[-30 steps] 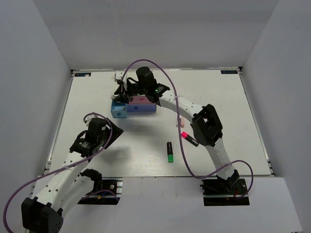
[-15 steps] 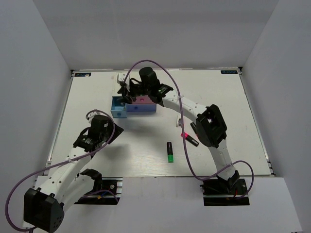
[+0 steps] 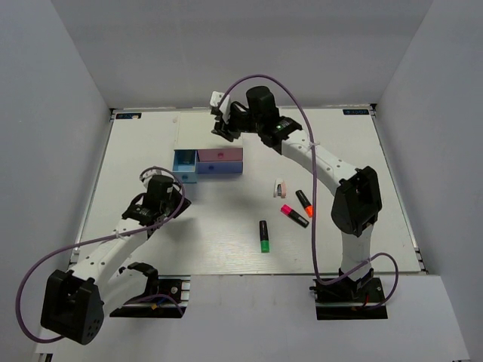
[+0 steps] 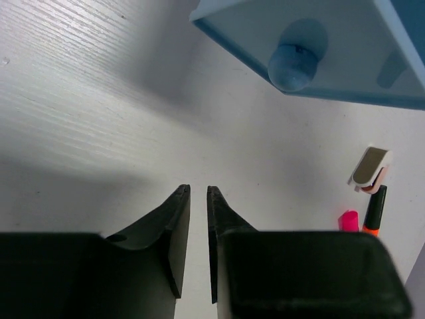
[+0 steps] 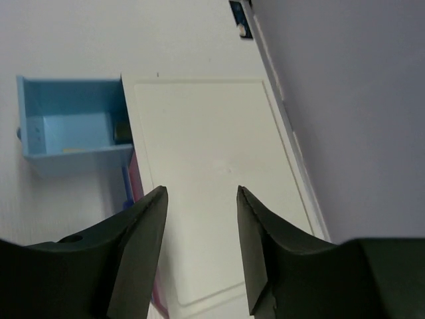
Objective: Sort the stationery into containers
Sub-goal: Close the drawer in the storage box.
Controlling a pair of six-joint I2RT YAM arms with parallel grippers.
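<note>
The loose stationery lay on the table (image 3: 339,151) right of its middle. A green highlighter (image 3: 264,236) sat nearest the near edge. A pink highlighter (image 3: 294,216) and an orange highlighter (image 3: 303,202) lay close together beyond it, and a small pale stapler (image 3: 280,188) was just beyond those. The drawer box (image 3: 219,153) stood left of centre toward the far edge, with its blue drawer (image 3: 185,167) pulled out and the pink and purple fronts closed.

The highlighters looked light, stiff and smooth-skinned. Their rounded barrels would probably roll or squirt out of a careless pinch, so the sound hold was across the black body at mid-length, with the fingers square to it. The stapler seemed hard and smooth, low and tiny. It would need the fingertips right down at the table, closing on its two longer sides.

The left arm ran low from its base at the near-left corner, elbow folded. Its wrist sat close to the surface, just short of the blue drawer's front and its knob (image 4: 292,65). The left gripper (image 4: 198,189) had its jaws drawn together on nothing and pointed past the drawer toward the stapler.

The right arm stretched long from the near-right corner and arched over the stationery to the far edge. The right gripper (image 5: 201,193) hung raised above the box, looking down on its white top, with the jaws apart and empty.
</note>
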